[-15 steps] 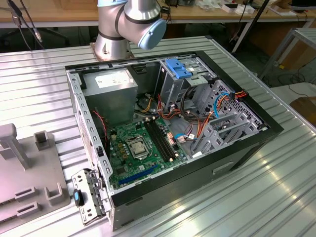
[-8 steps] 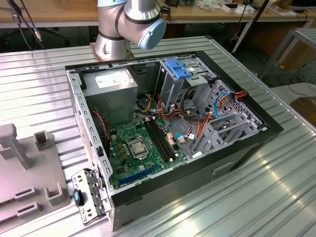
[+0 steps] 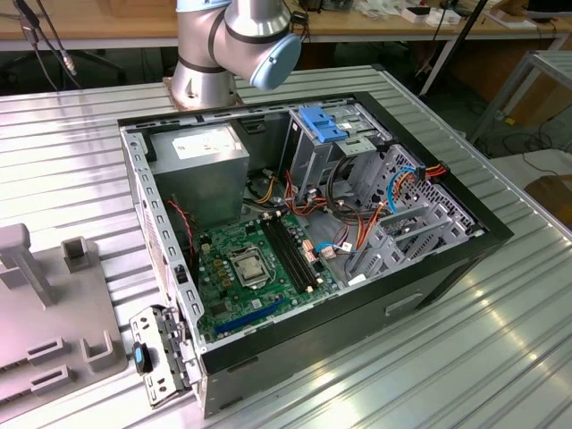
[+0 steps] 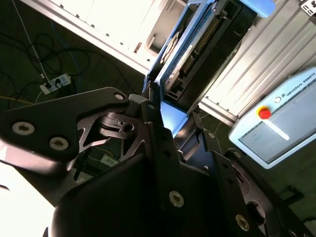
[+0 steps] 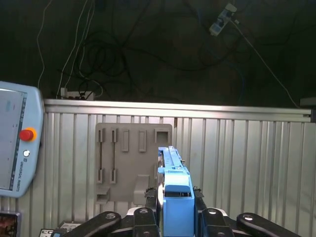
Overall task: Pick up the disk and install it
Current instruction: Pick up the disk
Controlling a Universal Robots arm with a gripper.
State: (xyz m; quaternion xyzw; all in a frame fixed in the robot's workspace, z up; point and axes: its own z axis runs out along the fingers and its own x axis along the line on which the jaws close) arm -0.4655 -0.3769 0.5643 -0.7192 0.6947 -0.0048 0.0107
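Tool [image 5: 176, 201] clamped on disk [image 5: 173, 170], held edge-on above ribbed desk [image 5: 237, 163], clear air around it, grey fixture [image 5: 129, 163] below. Case [image 3: 429, 268] open-topped; cables [image 3: 393, 192] crowd bays.

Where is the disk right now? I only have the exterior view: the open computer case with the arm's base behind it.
Observer: In both wrist views the gripper is shut on the disk, with its blue carrier edge between the fingers.
Operator: What lies beyond it?
Observer: In the first wrist view, a grey holder plate on the ribbed table.
Operator: Anything else nearby?
Observer: A teach pendant with a red button, near that plate.
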